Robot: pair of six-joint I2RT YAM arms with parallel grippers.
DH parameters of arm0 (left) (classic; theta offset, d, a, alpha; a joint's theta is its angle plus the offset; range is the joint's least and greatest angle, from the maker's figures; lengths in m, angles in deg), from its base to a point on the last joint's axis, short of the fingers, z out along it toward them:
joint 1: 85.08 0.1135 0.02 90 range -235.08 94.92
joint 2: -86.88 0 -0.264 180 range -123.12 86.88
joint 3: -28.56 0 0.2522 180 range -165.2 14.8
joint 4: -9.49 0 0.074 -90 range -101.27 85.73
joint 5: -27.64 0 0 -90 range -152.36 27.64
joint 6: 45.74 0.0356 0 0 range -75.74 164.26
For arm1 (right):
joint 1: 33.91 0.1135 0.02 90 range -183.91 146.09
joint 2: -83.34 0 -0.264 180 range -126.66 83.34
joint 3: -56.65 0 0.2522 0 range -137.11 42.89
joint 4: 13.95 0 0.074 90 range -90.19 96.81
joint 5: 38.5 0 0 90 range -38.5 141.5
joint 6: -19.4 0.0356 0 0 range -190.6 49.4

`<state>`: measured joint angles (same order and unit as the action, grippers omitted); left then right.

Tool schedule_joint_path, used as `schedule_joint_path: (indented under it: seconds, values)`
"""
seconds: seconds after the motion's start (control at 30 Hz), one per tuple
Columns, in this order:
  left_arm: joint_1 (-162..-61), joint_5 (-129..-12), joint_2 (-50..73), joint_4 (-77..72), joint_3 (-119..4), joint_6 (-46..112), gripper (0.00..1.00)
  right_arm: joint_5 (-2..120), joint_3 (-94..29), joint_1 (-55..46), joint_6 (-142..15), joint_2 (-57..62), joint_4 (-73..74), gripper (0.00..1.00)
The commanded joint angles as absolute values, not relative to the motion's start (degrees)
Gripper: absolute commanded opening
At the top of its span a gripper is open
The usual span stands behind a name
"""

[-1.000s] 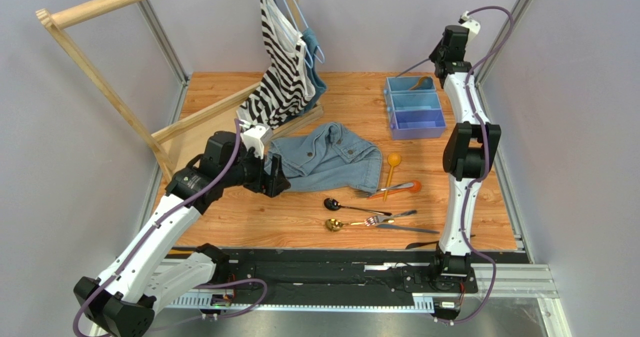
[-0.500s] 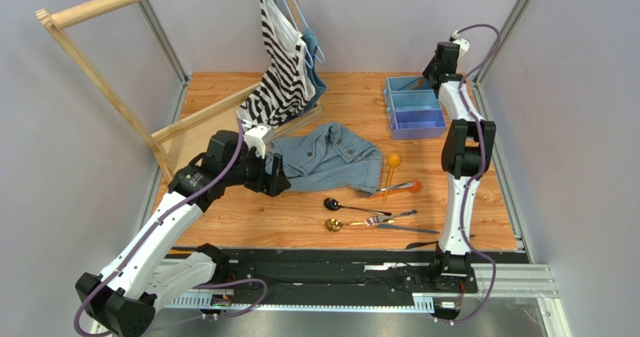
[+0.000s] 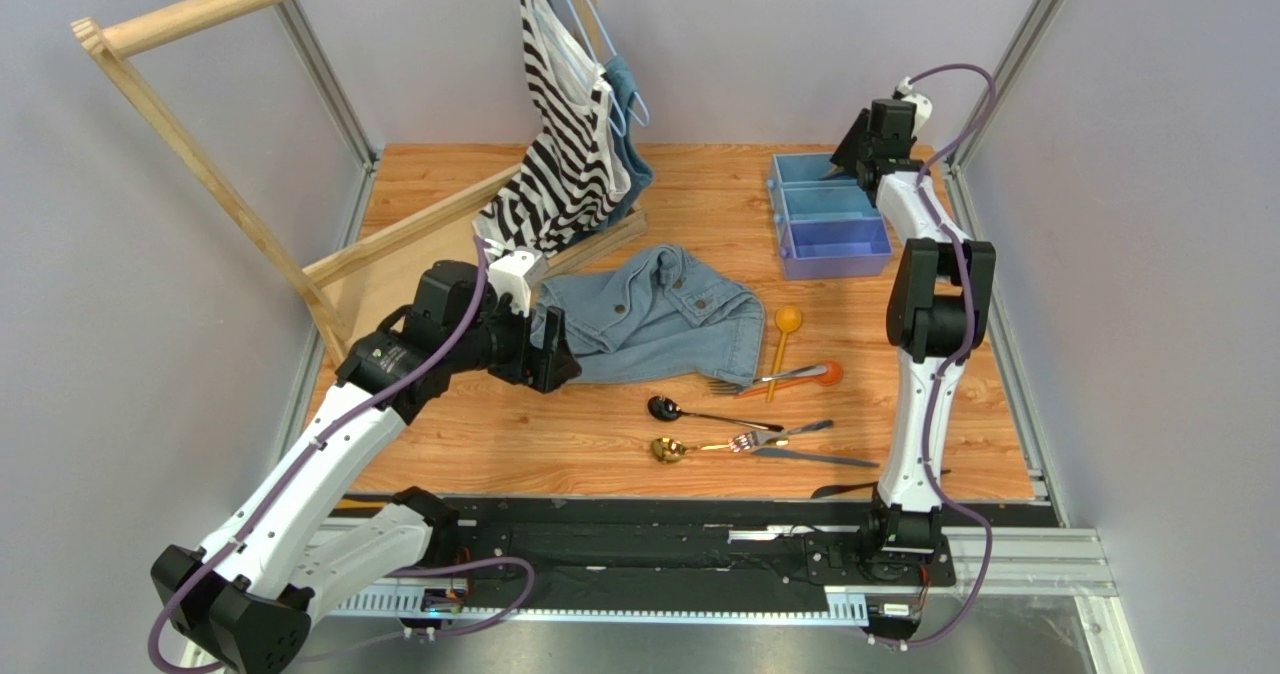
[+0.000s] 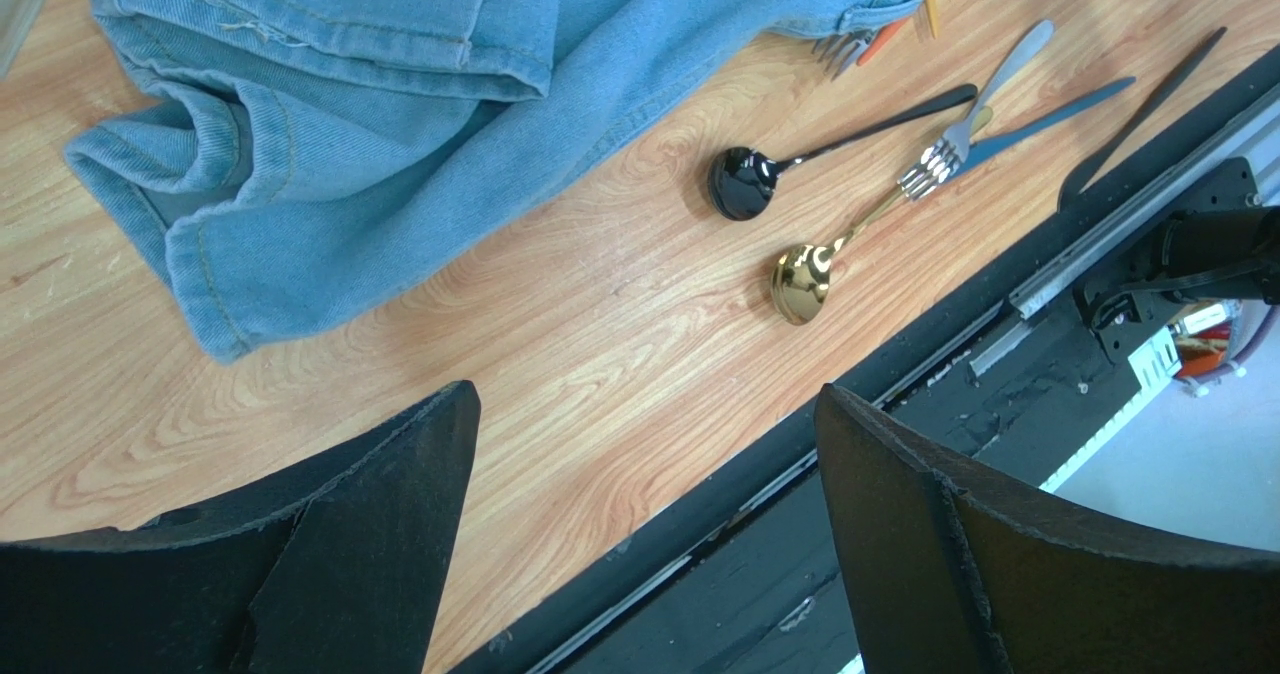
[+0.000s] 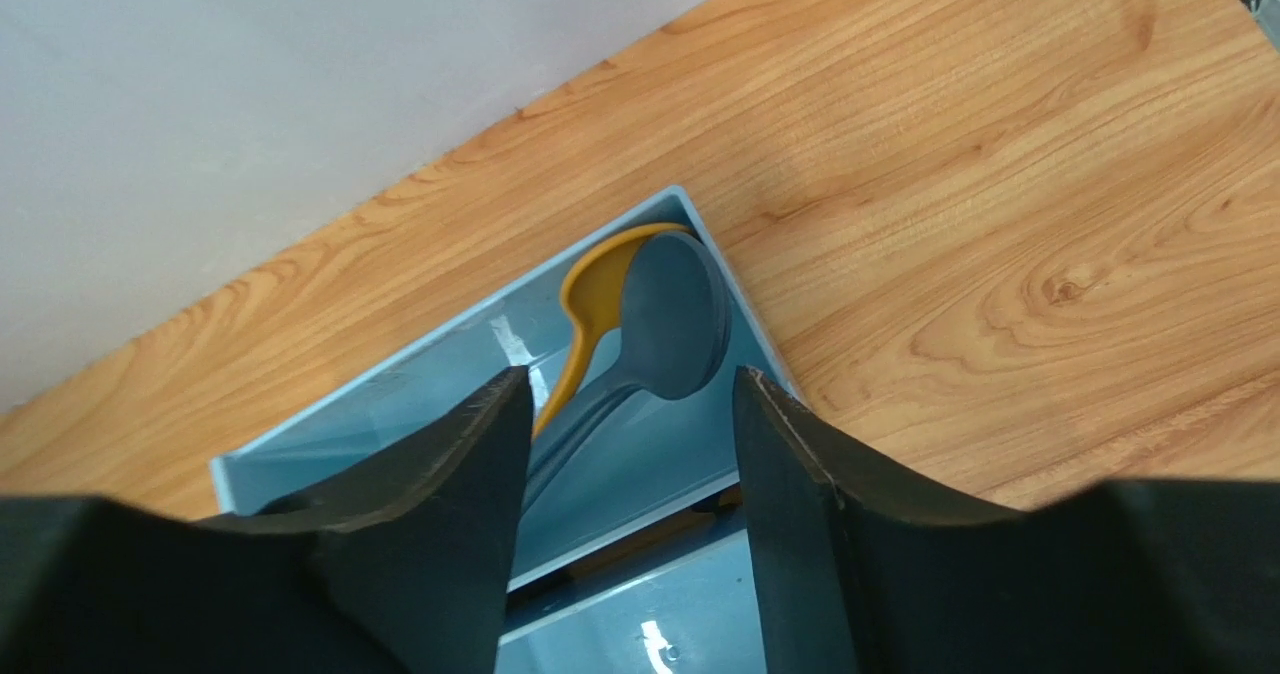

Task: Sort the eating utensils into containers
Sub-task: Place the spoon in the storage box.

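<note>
wooden table (image 3: 496, 437): right hand (image 5: 631, 389) has opened above tray (image 5: 391, 412), spoon (image 5: 676, 314) released; left hand (image 4: 643, 404) open.

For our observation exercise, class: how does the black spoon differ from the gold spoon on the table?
The black spoon is dark and glossy; the gold spoon is shiny yellow metal. The black spoon lies nearer the jeans, the gold spoon nearer the front edge of the table. Both lie flat, bowls pointing the same way.

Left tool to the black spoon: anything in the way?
Nothing visible. The glossy black metal spoon lies on the bare wooden table ahead of the open left tool; the crumpled blue denim garment lies beside it, apart.
</note>
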<state>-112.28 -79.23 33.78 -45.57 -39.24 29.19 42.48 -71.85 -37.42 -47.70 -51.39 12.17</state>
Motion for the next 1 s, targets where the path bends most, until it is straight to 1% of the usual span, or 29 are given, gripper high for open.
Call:
schedule_joint_path:
  seconds: [0.0,0.1,0.17,0.27,0.33,0.47,0.5,0.6,0.73,0.93,0.97]
  values:
    - [-111.8,-79.0,33.9,-44.6,-39.4,29.7,0.91,43.1,-72.4,-37.3,-47.7,-43.8,9.1,0.61]
    - [-111.8,-78.8,34.0,-44.6,-39.4,29.7,0.91,43.9,-72.9,-37.3,-47.4,-42.1,9.0,0.64]
    - [-111.8,-78.7,33.9,-44.6,-39.4,29.7,0.91,44.7,-73.0,-37.3,-47.0,-41.1,9.0,0.64]
    - [-111.8,-78.6,33.9,-44.7,-39.4,29.8,0.91,45.8,-72.6,-37.3,-45.6,-38.6,9.2,0.69]
    - [-111.8,-78.6,33.7,-44.7,-39.4,29.8,0.91,46.7,-71.1,-37.2,-44.2,-36.1,8.5,0.71]
    - [-111.8,-78.7,32.8,-45.0,-39.7,30.1,0.91,49.4,-68.0,-37.2,-40.9,-31.5,8.0,0.72]
    - [-111.8,-78.6,32.7,-45.0,-39.7,30.2,0.91,49.7,-66.9,-37.2,-40.0,-28.9,7.1,0.73]
    - [-111.8,-78.8,32.1,-45.0,-39.8,30.3,0.91,50.7,-58.2,-37.2,-35.5,-22.9,3.6,0.74]
    - [-111.8,-81.6,31.9,-44.1,-39.8,30.5,0.91,53.2,-41.9,-36.9,-31.0,-15.4,-3.3,0.74]
    - [-111.8,-85.7,31.2,-42.4,-39.7,30.5,0.91,55.7,-26.7,-36.6,-27.7,-6.4,-6.6,0.74]
    - [-111.8,-87.0,30.9,-41.6,-39.6,30.4,0.91,55.7,-22.1,-36.6,-27.1,-4.0,-6.6,0.74]
